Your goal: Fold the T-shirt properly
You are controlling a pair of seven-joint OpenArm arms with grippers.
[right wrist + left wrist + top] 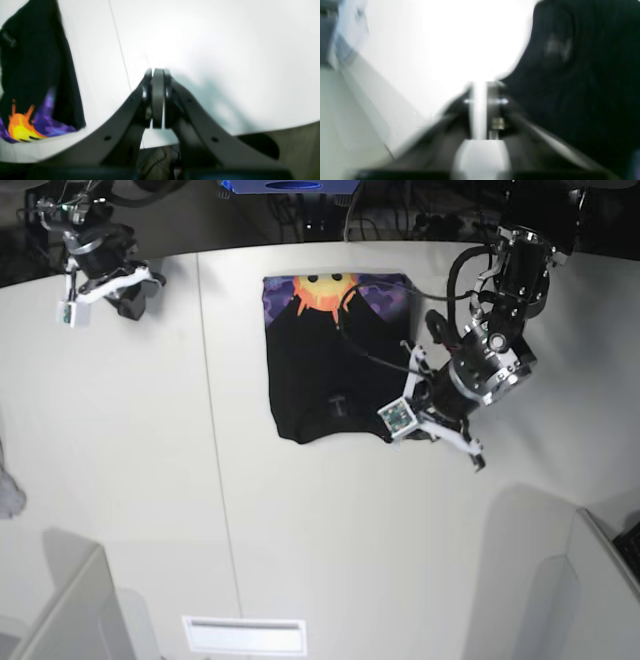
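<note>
Both hands closed: left hand beside T-shirt, right hand well apart.

The T-shirt lies folded on the table, toward its far middle. The left gripper is just beside the shirt's near right corner; the right gripper sits well apart at the far left.
</note>
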